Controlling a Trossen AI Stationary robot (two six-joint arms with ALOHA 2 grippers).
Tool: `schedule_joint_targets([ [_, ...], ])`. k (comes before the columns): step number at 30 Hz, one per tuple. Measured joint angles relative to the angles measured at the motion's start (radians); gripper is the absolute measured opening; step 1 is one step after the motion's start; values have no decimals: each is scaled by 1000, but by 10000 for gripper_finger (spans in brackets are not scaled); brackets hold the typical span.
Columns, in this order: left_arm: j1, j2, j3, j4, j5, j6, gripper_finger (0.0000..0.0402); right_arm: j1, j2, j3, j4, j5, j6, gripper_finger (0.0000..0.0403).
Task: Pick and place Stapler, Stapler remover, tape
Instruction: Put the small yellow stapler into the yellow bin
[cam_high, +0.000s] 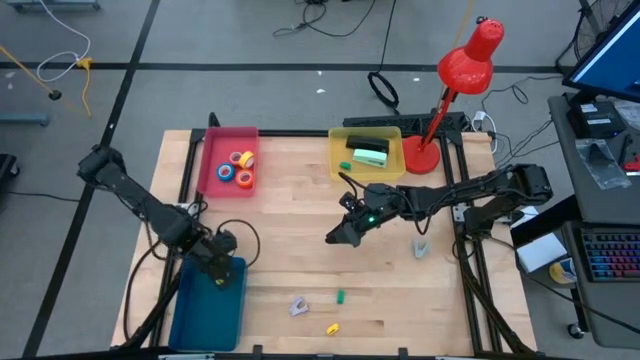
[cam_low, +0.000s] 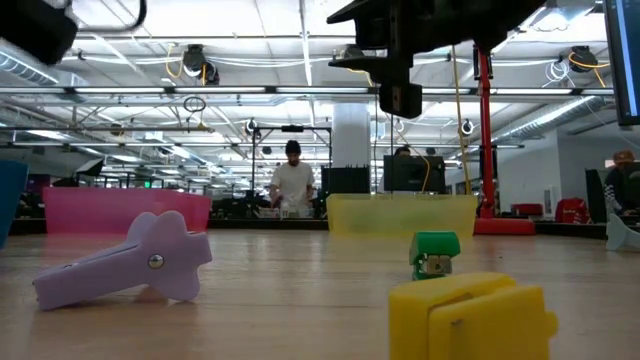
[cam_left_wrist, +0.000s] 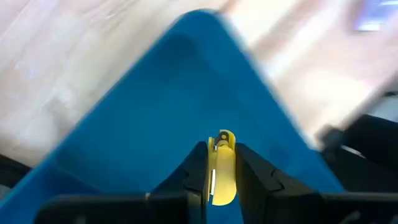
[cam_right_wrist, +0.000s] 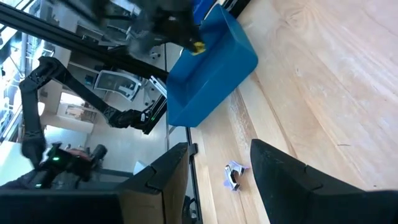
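My left gripper (cam_high: 218, 278) hangs over the blue bin (cam_high: 205, 315) at the table's near left, shut on a small yellow stapler remover (cam_left_wrist: 222, 177). My right gripper (cam_high: 335, 237) hovers open above the middle of the table with nothing between its fingers. A lavender stapler remover (cam_high: 298, 306), a green one (cam_high: 340, 296) and a yellow one (cam_high: 332, 327) lie flat on the wood near the front edge. Tape rolls (cam_high: 242, 168) lie in the pink bin (cam_high: 215, 165). A green stapler (cam_high: 368, 154) lies in the yellow bin (cam_high: 345, 140). My left gripper pinches the yellow stapler remover between its two fingers, one finger on each flat side (cam_left_wrist: 214, 180). The riveted end (cam_left_wrist: 222, 138) sticks out past the fingertips. The fingers slant steeply down from above. The remover hangs clear above the blue bin's floor (cam_left_wrist: 155, 93).
A red desk lamp (cam_high: 455, 85) stands at the far right just to the right of the yellow bin. A pale small thing (cam_high: 422, 247) lies on the wood under the right arm. Bare wood lies between the bins and the loose removers. A person stands in the room beyond the table.
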Motion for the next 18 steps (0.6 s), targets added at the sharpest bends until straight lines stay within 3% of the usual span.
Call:
schedule_joint_targets([
  [5, 28, -36, 154, -153, -106, 60, 49, -7, 0, 0, 0, -3, 3, 166],
  [10, 140, -36, 253, -208, -247, 221, 57, -7, 0, 0, 0, -16, 8, 164],
  [15, 321, -35, 290, -185, -325, 476, 54, -9, 0, 0, -41, -162, 65, 157],
  [18, 451, -34, 291, -68, -331, 661, 50, 4, 0, 0, -146, -234, 116, 152],
])
